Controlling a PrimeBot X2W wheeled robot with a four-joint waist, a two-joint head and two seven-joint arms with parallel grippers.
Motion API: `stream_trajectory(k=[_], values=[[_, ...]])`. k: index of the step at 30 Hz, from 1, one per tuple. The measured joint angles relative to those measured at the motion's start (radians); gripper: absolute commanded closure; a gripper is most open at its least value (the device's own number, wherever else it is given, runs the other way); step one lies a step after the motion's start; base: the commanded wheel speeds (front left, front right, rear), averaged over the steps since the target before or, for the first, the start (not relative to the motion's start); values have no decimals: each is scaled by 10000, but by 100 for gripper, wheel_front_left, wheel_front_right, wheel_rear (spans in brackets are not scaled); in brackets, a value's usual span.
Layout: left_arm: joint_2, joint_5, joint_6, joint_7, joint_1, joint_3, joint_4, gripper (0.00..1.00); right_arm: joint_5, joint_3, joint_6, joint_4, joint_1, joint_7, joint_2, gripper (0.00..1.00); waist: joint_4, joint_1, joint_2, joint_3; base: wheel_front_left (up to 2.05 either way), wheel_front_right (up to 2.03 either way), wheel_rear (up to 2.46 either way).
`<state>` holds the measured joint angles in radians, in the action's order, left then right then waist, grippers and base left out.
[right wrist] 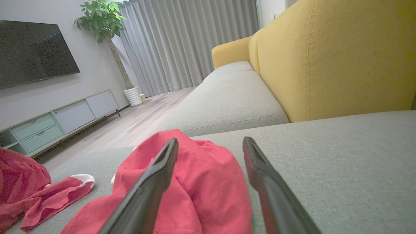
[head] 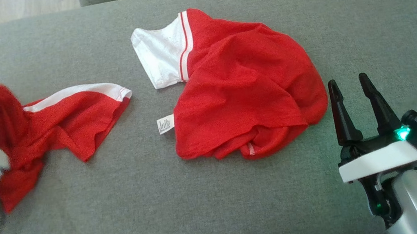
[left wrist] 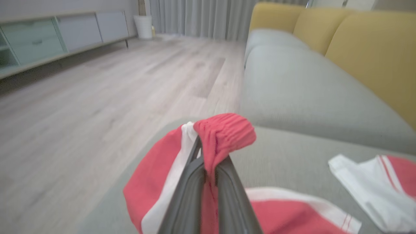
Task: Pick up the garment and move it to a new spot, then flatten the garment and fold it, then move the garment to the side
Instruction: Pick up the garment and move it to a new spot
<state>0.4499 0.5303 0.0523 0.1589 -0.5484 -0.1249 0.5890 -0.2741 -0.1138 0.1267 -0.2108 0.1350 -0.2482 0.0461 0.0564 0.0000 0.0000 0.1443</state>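
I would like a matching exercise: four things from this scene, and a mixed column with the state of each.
1. left gripper
2. right gripper
3. red shorts with white bands
4. red crumpled garment with white panel and tag

a. lying at centre of grey sofa cushion
b. fingers open, empty
c. fingers shut on cloth
d. pinched at its elastic waistband

Pairs: 1-c, 2-b, 3-d, 4-a

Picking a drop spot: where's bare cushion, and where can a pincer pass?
Free: the near strip of cushion in front of shorts and jersey; the far strip behind the jersey; the right end, by the open right pincer. Tight: the gap between shorts and jersey. Crowded: the left edge, where the left pincer is shut on the shorts.
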Motion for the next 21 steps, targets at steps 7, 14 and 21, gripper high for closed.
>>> stream_trajectory(k=[7, 14, 21], values=[[-677, -10, -270, 44, 433, -548, 2318, 0, 88, -35, 0, 0, 187, 2, 0, 0, -316, 0, 0, 295, 0, 0, 0], [-965, 128, -431, 794, -119, -222, 2677, 0, 213, 259, 0, 10, 201, 2, 0, 0, -330, 0, 0, 283, 0, 0, 0], [-1034, -360, -73, 907, -214, 439, 529, 0, 322, 715, 0, 111, 188, 2, 2, 0, -154, 0, 0, -51, 0, 0, 0]])
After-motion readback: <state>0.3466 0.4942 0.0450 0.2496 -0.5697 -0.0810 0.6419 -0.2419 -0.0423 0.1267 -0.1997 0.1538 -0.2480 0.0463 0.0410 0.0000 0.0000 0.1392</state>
